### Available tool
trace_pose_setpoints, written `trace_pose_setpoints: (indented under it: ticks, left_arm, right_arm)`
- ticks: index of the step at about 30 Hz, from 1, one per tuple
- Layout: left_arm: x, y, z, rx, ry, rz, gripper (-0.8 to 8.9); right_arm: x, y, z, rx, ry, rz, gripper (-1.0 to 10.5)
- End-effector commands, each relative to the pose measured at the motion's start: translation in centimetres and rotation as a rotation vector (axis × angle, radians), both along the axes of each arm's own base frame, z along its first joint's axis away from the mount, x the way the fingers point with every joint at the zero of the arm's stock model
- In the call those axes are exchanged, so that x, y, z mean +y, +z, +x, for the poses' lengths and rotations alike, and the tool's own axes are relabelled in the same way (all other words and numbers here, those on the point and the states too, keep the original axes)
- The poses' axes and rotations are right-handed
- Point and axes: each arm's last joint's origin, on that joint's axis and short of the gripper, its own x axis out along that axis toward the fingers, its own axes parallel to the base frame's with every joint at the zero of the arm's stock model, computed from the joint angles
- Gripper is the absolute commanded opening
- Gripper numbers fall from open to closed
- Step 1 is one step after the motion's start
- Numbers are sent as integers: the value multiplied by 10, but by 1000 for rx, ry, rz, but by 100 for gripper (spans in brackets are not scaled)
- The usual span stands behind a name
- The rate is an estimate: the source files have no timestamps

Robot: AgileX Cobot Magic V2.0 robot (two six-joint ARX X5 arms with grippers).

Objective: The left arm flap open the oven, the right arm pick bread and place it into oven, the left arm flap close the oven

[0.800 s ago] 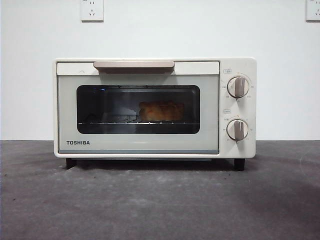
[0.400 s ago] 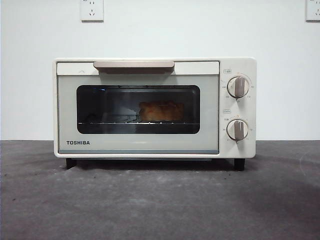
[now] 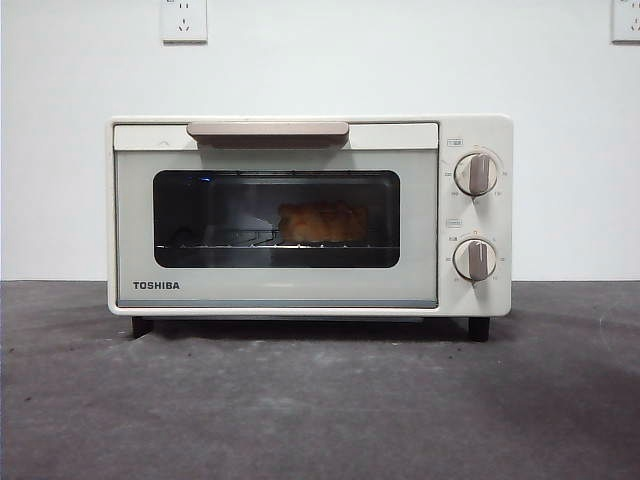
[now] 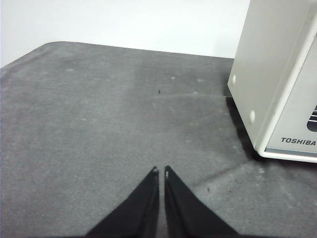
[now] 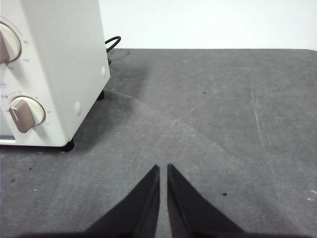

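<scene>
The cream-white oven point(image 3: 310, 215) stands in the middle of the grey table with its door closed and its beige handle point(image 3: 268, 130) up top. Through the dark window I see the golden bread point(image 3: 322, 222) lying on the wire rack, right of centre. My left gripper point(image 4: 160, 172) hovers over bare table off the oven's left side point(image 4: 275, 84), jaws shut and empty. My right gripper point(image 5: 163, 168) hangs over the table off the oven's right side point(image 5: 54, 69), also shut and empty. Neither arm shows in the front view.
Two beige knobs point(image 3: 476, 174) sit on the oven's right panel. A black cable point(image 5: 112, 43) runs behind the oven. Wall sockets point(image 3: 184, 20) are on the white wall behind.
</scene>
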Motion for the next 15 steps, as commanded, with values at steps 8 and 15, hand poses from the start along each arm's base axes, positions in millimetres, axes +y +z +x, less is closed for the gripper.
trace_pose_setpoints:
  ticks: [8, 15]
  left_arm:
    - [-3, -7, 1, 23, -35, 15, 28]
    - [-5, -7, 1, 23, -51, 16, 28]
  right_arm:
    - [0, -1, 0, -4, -1, -7, 23]
    - [0, -1, 0, -4, -1, -7, 23]
